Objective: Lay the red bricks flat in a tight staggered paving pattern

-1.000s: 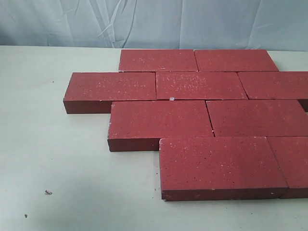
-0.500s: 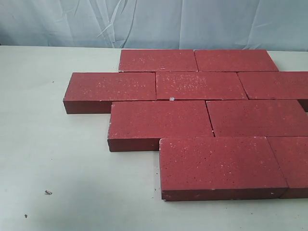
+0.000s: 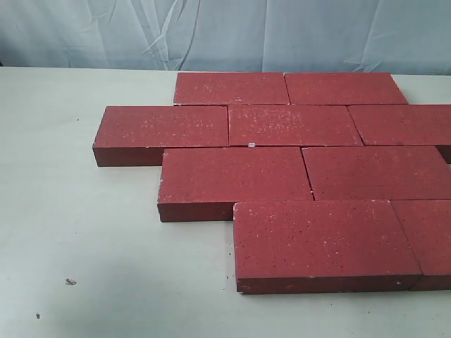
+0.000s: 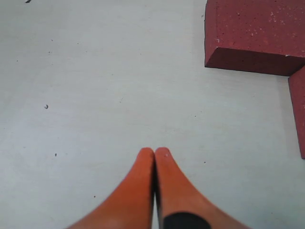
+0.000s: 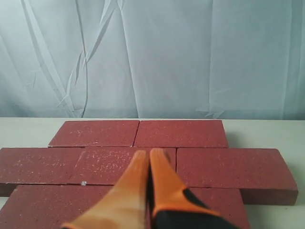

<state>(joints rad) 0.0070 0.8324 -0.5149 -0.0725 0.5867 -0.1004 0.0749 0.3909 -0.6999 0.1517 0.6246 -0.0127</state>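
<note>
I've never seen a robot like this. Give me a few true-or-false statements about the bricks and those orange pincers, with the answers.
1. All the red bricks lie flat on the table. True.
2. One brick is stacked on another. False: they form a single layer.
3. The left gripper holds a brick. False: it is shut on nothing, over bare table.
4. The right gripper is shut. True.
5. The joints of neighbouring rows are offset. True.

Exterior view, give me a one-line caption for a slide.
Nine red bricks lie flat in four staggered, close-set rows on a pale table, a draped pale sheet behind.
</note>
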